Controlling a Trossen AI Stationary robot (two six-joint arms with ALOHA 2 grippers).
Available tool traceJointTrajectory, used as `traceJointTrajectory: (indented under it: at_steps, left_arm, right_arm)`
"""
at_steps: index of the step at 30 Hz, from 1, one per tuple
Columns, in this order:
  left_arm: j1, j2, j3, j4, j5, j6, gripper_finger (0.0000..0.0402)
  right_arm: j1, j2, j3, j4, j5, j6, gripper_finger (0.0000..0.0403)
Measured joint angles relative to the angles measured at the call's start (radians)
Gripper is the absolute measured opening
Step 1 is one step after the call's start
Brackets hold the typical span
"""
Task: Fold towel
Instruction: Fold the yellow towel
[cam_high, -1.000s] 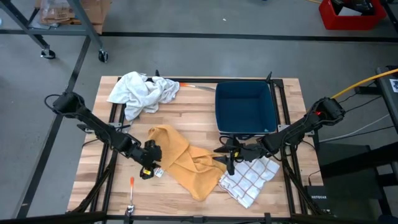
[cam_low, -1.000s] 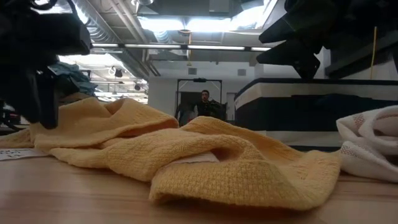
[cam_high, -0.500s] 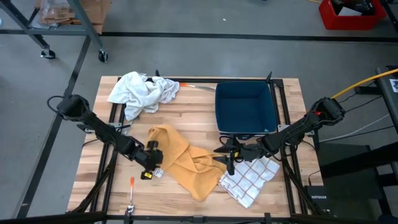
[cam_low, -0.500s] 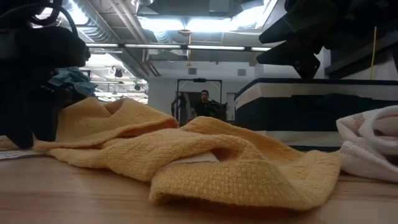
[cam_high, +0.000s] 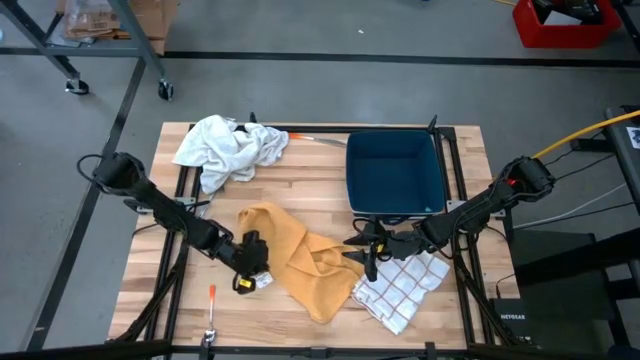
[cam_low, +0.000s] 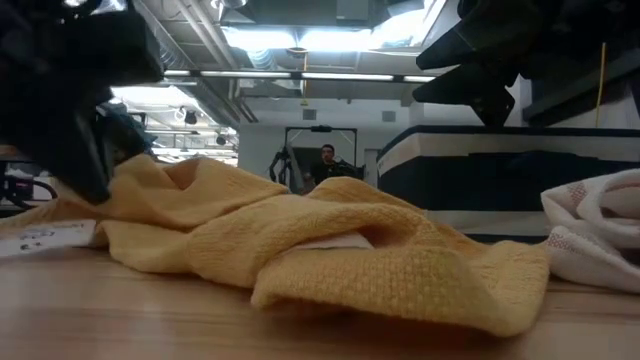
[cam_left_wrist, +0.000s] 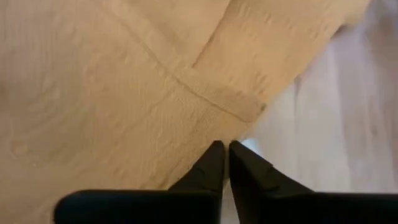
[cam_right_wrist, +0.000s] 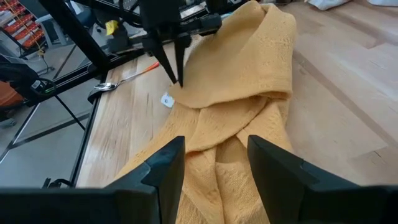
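A crumpled yellow towel (cam_high: 298, 255) lies on the wooden table's near middle, with folds bunched along its length (cam_low: 330, 250). My left gripper (cam_high: 252, 264) stands at the towel's left edge, shut on it; the right wrist view shows it pointing down there (cam_right_wrist: 177, 74). My right gripper (cam_high: 362, 252) hovers open over the towel's right end, its two fingers (cam_right_wrist: 166, 163) apart above the cloth and touching nothing. My left gripper pinches the towel's left edge (cam_left_wrist: 214, 127) between its two fingertips, close to a hemmed corner (cam_left_wrist: 245, 111). The fingers come from above, pointing down. The towel lies slack on the table around the hold; how many layers are caught I cannot tell.
A white towel (cam_high: 228, 148) is heaped at the far left, a blue bin (cam_high: 395, 175) stands at the far right, and a checked cloth (cam_high: 405, 285) lies near right. A spoon with an orange handle (cam_high: 211, 308) and a white tag (cam_right_wrist: 166, 99) lie near the left gripper.
My left gripper has moved toward the table's right edge onto the towel's left edge and has shut there. The towel's left part has been pushed and bunched slightly toward the right; its right end has stayed in place.
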Motion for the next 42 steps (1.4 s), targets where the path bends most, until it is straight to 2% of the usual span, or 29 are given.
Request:
traceJointTrajectory:
  at_steps: [5, 9, 12, 19, 28, 33, 39, 42]
  left_arm:
    - [0.013, -0.004, 0.046, 0.001, 0.0, 0.025, 0.001]
    - [0.054, -0.004, 0.093, 0.004, 0.0, 0.022, 0.0004]
    - [0.092, -0.004, 0.129, 0.008, -0.001, 0.022, 0.0005]
    - [0.172, -0.004, 0.202, 0.009, -0.001, 0.026, 0.0002]
    - [0.203, -0.005, 0.268, 0.093, -0.001, 0.056, 0.0002]
    - [0.201, -0.005, 0.274, 0.088, 0.0, 0.047, 0.0001]
    - [0.2, -0.005, 0.274, 0.089, -0.001, 0.046, 0.0001]
    - [0.2, -0.005, 0.274, 0.091, -0.001, 0.047, 0.0001]
  right_arm:
    - [0.0, 0.0, 0.0, 0.047, 0.0, -0.018, 0.0179]
    - [0.0, 0.0, 0.0, 0.139, 0.0, -0.106, 0.0179]
    - [0.0, 0.0, 0.024, 0.145, 0.001, -0.183, 0.0179]
    - [0.0, 0.051, 0.16, 0.027, 0.033, -0.363, 0.0179]
    - [-0.029, 0.206, 0.332, -0.144, 0.075, -0.414, 0.0179]
    - [-0.059, 0.25, 0.382, -0.143, 0.014, -0.416, 0.0179]
    - [-0.089, 0.258, 0.394, -0.136, 0.003, -0.447, 0.0179]
    - [-0.109, 0.258, 0.394, -0.13, -0.069, -0.448, 0.0179]
